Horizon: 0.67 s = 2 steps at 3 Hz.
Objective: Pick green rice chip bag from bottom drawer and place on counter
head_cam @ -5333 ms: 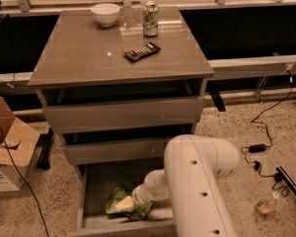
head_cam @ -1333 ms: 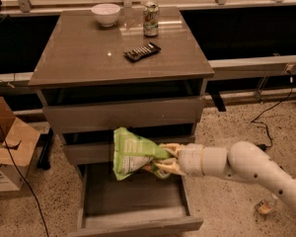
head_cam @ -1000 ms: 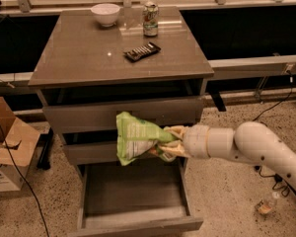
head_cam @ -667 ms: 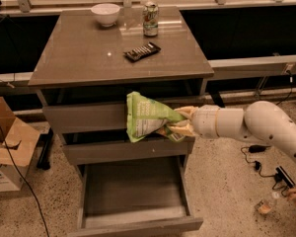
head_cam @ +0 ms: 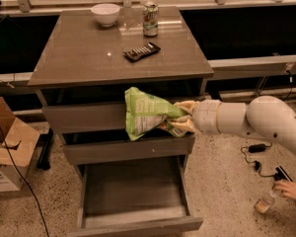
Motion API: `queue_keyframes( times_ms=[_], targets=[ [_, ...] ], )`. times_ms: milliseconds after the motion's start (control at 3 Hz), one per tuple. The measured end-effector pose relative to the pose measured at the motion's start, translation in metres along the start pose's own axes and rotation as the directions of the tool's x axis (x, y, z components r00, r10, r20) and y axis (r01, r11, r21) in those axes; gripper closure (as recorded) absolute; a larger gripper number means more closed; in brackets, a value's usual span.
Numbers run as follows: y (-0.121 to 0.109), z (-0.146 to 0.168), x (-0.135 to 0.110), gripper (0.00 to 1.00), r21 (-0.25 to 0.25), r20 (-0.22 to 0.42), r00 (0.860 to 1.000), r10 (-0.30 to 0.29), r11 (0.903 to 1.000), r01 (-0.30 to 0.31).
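Far left, on the floor: an open cardboard box point(head_cam: 7, 152), not involved. The bench point(head_cam: 79, 58) carries a white bowl point(head_cam: 105, 14) at its back left, a dark wrapped snack bar near the middle and a green-and-white drink can point(head_cam: 150, 19) at the back, just right of the bowl. The front left quarter is bare. Below, the bottom drawer point(head_cam: 133, 189) stands pulled out, with nothing visible inside. The green rice chip bag point(head_cam: 145, 112) hangs in the air over that open drawer, in front of the two upper drawer fronts and under the bench's front edge; whether it brushes the fronts I cannot tell. The claw point(head_cam: 182, 118) reaches in from the right and is clamped on the bag's right end, where the foil bunches to a crumpled neck. The white arm point(head_cam: 256, 120) runs off to the right. Handling judgement: the bag is light, soft and puffy, and the foil is likely slick. The wide free end fans out leftward and sags a little, so it will flop and swing with any quick move. The contents crush easily. The gathered end is the sensible hold, since it gives purchase on folded foil without squeezing the chips. The grip should be firm but not hard. The bag needs to clear the bench lip before set-down.
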<state>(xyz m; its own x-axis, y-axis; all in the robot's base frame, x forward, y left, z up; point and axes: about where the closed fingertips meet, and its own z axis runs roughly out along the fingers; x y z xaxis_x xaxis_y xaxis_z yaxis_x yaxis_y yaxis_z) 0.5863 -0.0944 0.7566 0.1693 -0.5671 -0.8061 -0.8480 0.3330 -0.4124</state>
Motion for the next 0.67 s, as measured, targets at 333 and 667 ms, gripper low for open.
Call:
queue_keyframes(
  times_ms=[333, 667],
  targets=[
    [-0.023, -0.013, -0.048, 1.0, 0.038, -0.068, 0.981, -0.18, 0.9825, 0.183],
    [-0.053, -0.009, -0.095, 1.0, 0.024, -0.118, 0.932, -0.344, 0.9369, 0.349]
  ],
)
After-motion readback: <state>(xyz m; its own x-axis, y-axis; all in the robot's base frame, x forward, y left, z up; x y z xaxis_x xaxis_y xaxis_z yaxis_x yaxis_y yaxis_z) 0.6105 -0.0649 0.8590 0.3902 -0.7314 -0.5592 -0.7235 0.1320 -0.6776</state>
